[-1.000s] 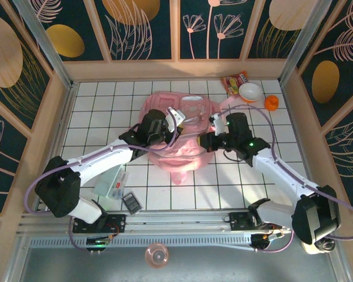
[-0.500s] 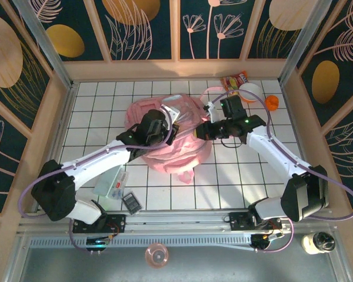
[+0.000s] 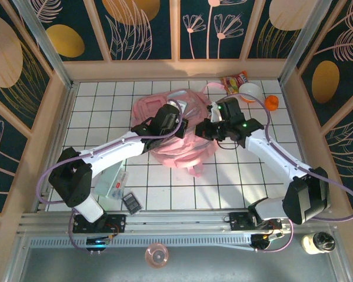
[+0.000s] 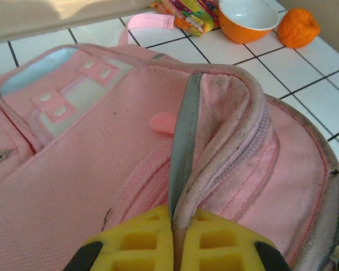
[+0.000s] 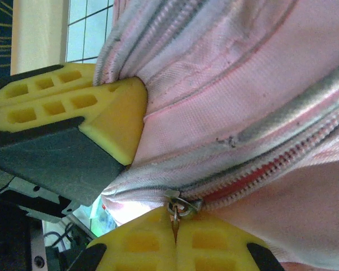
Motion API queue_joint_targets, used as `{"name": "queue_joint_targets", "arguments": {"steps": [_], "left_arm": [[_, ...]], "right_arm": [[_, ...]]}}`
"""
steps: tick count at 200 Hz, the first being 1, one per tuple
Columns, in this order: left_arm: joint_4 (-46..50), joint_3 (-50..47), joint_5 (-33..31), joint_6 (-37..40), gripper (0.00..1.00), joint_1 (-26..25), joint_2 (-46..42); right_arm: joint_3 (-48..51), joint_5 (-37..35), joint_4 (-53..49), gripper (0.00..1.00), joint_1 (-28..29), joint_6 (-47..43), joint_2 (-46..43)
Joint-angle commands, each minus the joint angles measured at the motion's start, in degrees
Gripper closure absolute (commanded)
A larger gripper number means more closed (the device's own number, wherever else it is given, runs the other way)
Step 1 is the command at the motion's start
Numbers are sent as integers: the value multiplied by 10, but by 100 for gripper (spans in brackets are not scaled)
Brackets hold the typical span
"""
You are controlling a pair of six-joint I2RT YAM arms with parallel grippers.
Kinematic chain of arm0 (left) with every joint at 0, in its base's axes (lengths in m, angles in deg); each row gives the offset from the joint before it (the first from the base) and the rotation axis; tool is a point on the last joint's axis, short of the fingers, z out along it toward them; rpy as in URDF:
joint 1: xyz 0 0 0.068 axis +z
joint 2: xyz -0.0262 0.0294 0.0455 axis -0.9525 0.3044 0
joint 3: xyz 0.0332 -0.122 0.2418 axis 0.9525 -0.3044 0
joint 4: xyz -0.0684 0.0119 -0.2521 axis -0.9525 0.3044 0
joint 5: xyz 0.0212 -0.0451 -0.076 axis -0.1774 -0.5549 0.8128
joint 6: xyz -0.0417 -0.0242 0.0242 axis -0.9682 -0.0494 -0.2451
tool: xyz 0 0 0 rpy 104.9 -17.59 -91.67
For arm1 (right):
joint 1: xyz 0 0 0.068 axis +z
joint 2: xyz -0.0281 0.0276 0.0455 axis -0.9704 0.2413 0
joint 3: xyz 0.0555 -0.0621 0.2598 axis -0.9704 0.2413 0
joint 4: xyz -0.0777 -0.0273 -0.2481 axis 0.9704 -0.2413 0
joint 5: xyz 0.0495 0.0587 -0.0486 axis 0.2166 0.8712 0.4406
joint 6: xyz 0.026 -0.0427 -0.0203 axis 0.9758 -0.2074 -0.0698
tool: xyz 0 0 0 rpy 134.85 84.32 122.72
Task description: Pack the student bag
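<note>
Looking down from above, I see the student bag (image 3: pixel 182 154) lying in a crumpled heap on the white-tiled table (image 3: pixel 106 106), a little behind its centre, with both arms reaching in over it. My left end effector (image 4: pixel 173 219) is clenched on a raised fold of the bag's pink fabric along a grey-trimmed edge. My right end effector (image 5: pixel 175 223) is clamped on the small metal zip pull (image 5: pixel 178 208) at the end of a zip track. Behind the bag, near the table's far right corner, sit an orange bowl (image 4: pixel 248 20), a snack packet (image 4: pixel 192 11) and a small orange object (image 4: pixel 296 27).
</note>
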Motion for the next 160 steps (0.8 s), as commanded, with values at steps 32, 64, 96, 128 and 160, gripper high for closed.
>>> {"name": "queue_joint_targets", "arguments": {"steps": [32, 64, 96, 128, 160], "left_arm": [[-179, 15, -33, -183, 100, 9, -35], [-192, 36, -70, -230, 100, 9, -33], [-226, 56, -131, -245, 100, 9, -29], [-240, 102, -160, -248, 100, 9, -8], [-257, 127, -168, -213, 100, 10, 7]], "right_arm": [[-1, -50, -9, 100, 7, -2, 10], [-64, -109, -40, 100, 17, -21, 34], [-82, -159, -28, 100, 70, 0, 24], [-70, -208, -7, 100, 113, 30, 8], [-31, -165, 22, 100, 121, 55, -6]]}}
